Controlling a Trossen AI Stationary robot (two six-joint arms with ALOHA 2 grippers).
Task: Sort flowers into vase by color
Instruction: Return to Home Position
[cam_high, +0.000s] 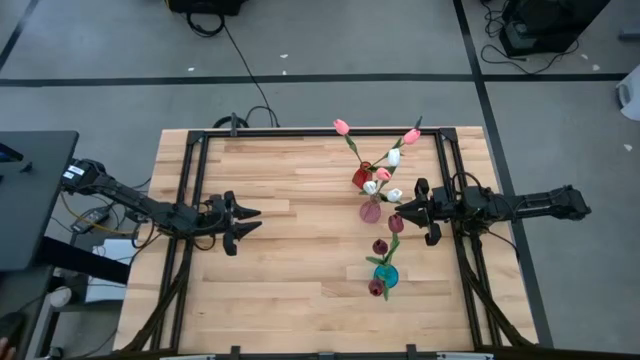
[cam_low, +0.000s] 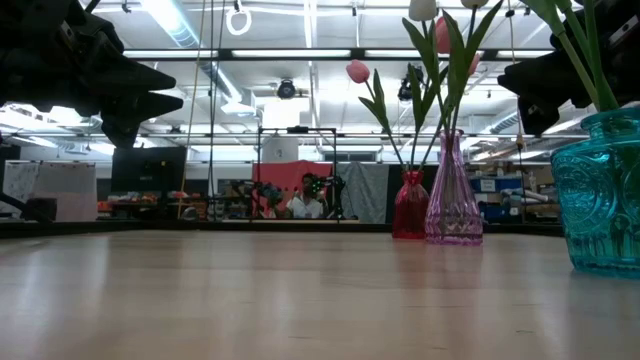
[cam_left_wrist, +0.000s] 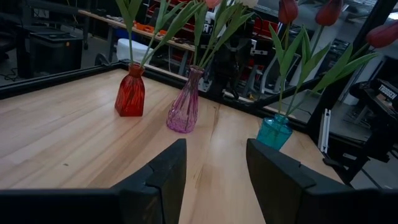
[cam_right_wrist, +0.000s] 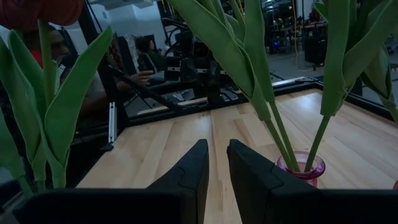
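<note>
Three vases stand on the wooden table's right half: a red one (cam_high: 361, 177) with pink tulips (cam_high: 342, 126), a pink glass one (cam_high: 371, 211) with white tulips (cam_high: 393, 157), and a teal one (cam_high: 385, 274) with dark maroon tulips (cam_high: 381, 246). All stems stick into the vase necks. My left gripper (cam_high: 256, 220) hovers open over the table's left half, pointing level toward the vases (cam_left_wrist: 216, 168). My right gripper (cam_high: 406, 213) hovers at the right, just beside the pink vase. It stands open by a narrow gap (cam_right_wrist: 217, 163) with nothing between its fingers; leaves rise close on both sides.
Black frame rails (cam_high: 190, 190) run along the table's left, right and far edges. Bare wood (cam_high: 300, 240) lies between the left gripper and the vases. In the low view a person (cam_low: 298, 205) sits far off in the room behind the table.
</note>
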